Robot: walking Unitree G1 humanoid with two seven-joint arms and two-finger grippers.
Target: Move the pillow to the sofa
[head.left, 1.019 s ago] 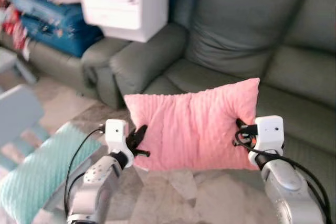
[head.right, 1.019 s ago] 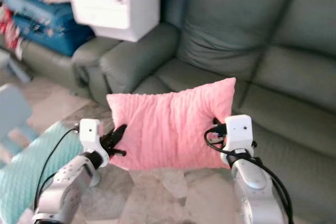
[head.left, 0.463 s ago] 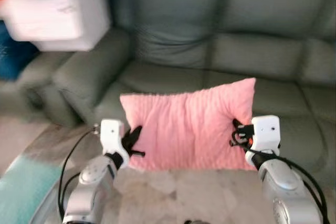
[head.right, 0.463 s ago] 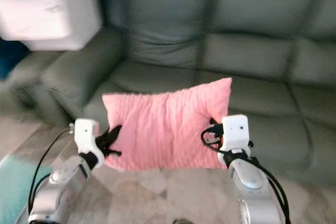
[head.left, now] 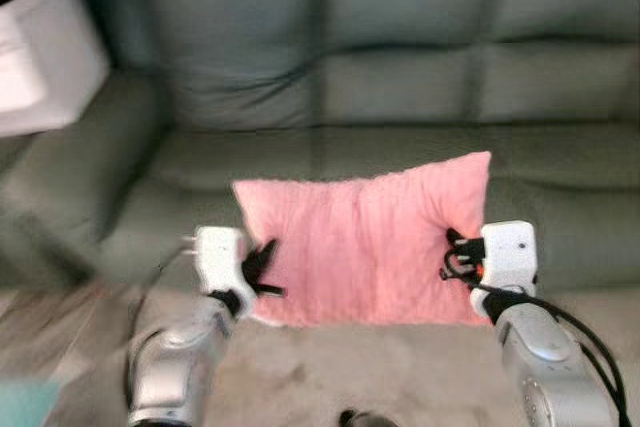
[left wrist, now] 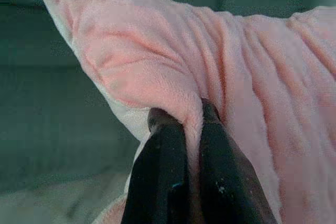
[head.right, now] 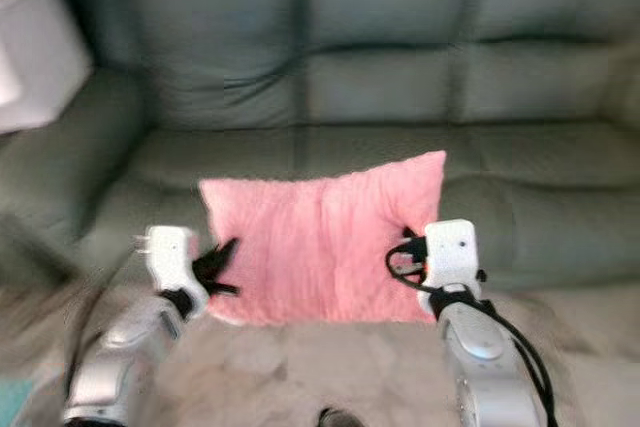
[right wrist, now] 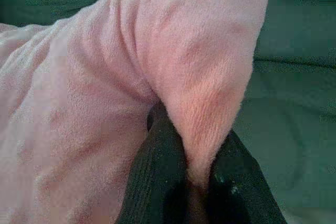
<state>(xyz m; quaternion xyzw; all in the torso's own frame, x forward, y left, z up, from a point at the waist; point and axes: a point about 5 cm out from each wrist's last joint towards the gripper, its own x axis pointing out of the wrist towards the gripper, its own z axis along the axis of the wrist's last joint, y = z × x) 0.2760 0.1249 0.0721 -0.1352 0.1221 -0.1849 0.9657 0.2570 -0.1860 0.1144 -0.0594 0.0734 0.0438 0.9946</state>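
Note:
A pink plush pillow (head.left: 365, 247) hangs in the air between my two arms, in front of the grey-green sofa (head.left: 330, 77). My left gripper (head.left: 262, 267) is shut on the pillow's left edge; in the left wrist view its black fingers (left wrist: 163, 171) pinch a fold of the pink fabric (left wrist: 210, 77). My right gripper (head.left: 455, 252) is shut on the pillow's right edge, and the right wrist view shows its fingers (right wrist: 157, 177) clamped on the pillow's corner (right wrist: 199, 51). The sofa's seat cushions (head.left: 300, 157) lie just beyond the pillow.
A white box (head.left: 45, 57) sits on the sofa's left armrest (head.left: 60, 197). A pale rug or floor (head.left: 330, 367) lies below my arms. A strip of teal fabric (head.left: 20, 402) shows at the lower left corner.
The camera has swung right: the white box and the left armrest slid left, and the sofa now faces me squarely. Both grippers keep their hold on the pillow.

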